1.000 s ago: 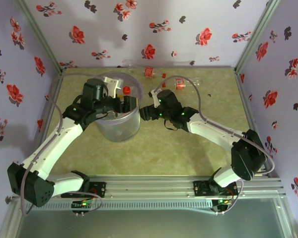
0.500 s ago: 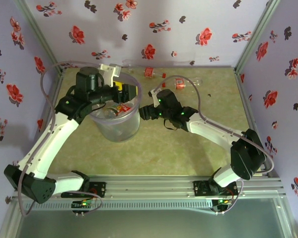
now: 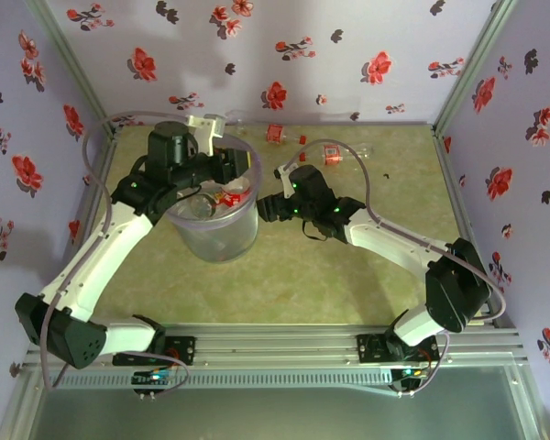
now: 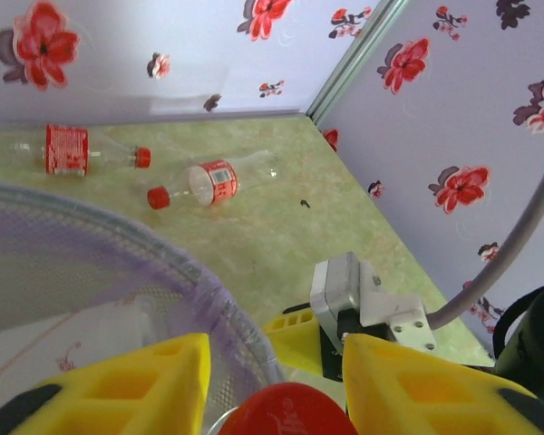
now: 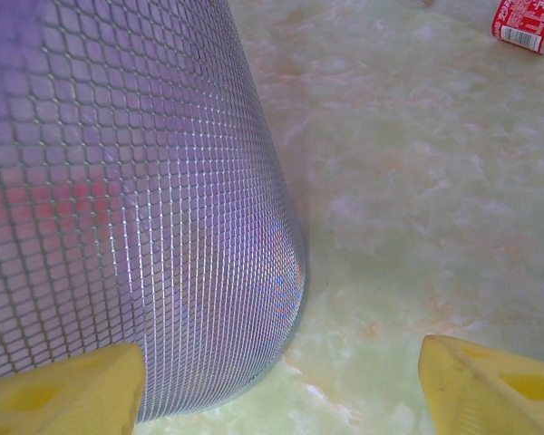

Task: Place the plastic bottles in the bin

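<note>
Currently left gripper point(image 4: 270, 362) is hovering over the bin's point(image 4: 177, 263) far rim, flanking a red cap point(image 4: 281, 412), can't tell if clamped; right gripper point(image 5: 281, 358) is gaping open beside the bin. Nearest bottle point(image 4: 213, 181) is lying on the worktop point(image 4: 254, 240) beyond that rim, long axis crosswise, cap pointing left, right arm looking nearer.

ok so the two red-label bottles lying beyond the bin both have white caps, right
Not white. The left wrist view shows red caps on both the farther bottle and the nearer bottle. Both carry red labels and lie beyond the bin.
</note>
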Motion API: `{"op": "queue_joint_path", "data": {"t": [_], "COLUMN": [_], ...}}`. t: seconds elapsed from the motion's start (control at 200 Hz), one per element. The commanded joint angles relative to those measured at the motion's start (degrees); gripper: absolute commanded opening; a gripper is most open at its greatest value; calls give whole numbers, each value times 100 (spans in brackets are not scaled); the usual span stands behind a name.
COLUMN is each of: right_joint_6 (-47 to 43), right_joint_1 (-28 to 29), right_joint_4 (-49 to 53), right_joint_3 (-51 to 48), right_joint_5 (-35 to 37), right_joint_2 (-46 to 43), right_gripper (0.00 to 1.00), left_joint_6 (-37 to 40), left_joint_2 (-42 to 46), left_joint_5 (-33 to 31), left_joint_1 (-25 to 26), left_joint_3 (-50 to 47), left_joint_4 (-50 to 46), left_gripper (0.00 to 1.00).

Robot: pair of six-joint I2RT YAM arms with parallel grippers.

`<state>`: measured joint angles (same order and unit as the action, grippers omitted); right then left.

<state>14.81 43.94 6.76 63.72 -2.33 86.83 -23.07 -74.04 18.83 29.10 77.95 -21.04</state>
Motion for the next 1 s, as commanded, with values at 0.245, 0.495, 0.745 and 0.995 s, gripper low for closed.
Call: {"op": "queue_joint_path", "data": {"t": [0.245,0.495,0.745,0.995], "right_joint_6": [-86,-66,-65,-282], "right_joint_1": [44,44,36,20], "right_joint_4": [64,36,7,140], "right_joint_3": [132,139,166,290], "right_joint_5": [145,127,92,181], "right_joint_2": [167,207,212,-191], "right_gripper": [80,80,80,82], "left_joint_6": [-337,-597,-648,-286], "left_joint_2": [281,455,606,528], "left_joint_5": [-112,-127,-325,-354], "left_joint_1": [24,44,52,57], "left_joint_3": [-867,-1514,-1901,-1077], "left_joint_4": [183,279,206,-179], "left_gripper": [14,6,5,41]}}
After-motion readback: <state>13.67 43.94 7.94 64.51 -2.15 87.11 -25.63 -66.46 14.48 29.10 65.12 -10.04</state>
